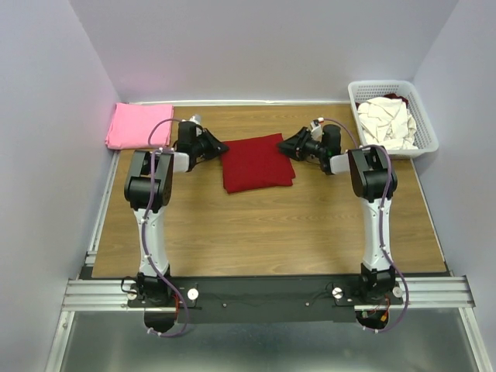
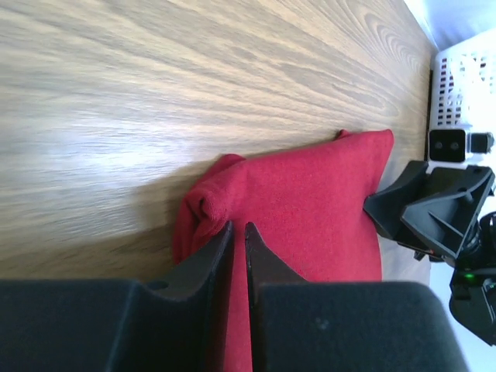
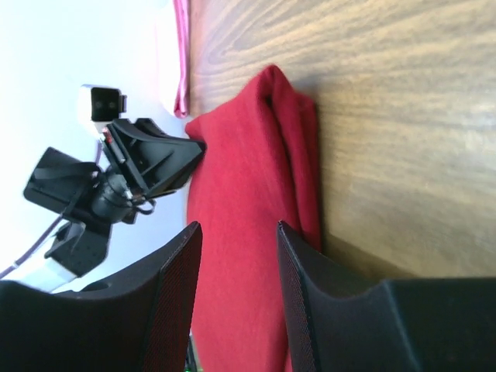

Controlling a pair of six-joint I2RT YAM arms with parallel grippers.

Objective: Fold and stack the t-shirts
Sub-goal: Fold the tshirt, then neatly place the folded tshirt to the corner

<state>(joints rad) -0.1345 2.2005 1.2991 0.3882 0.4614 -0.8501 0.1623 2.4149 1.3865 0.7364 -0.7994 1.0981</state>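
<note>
One dark red t-shirt [image 1: 257,163], folded, at centre of the table [image 1: 256,232]. Left gripper [image 1: 221,147] clenched on its left edge; right gripper [image 1: 284,144] at the upper right corner, jaws apart over cloth, grasp impossible to tell. Pink t-shirt [image 1: 139,125] folded upper left; cream-white t-shirts [image 1: 387,122] in basket [image 1: 364,85] upper right.

Left gripper [image 2: 239,229] was pinched nearly closed on the dark red t-shirt [image 2: 310,194] at its left edge, and the right gripper [image 2: 372,208] touched the far edge. Wooden table [image 2: 155,77] lay underneath, with the white basket [image 2: 465,85] beyond.
</note>
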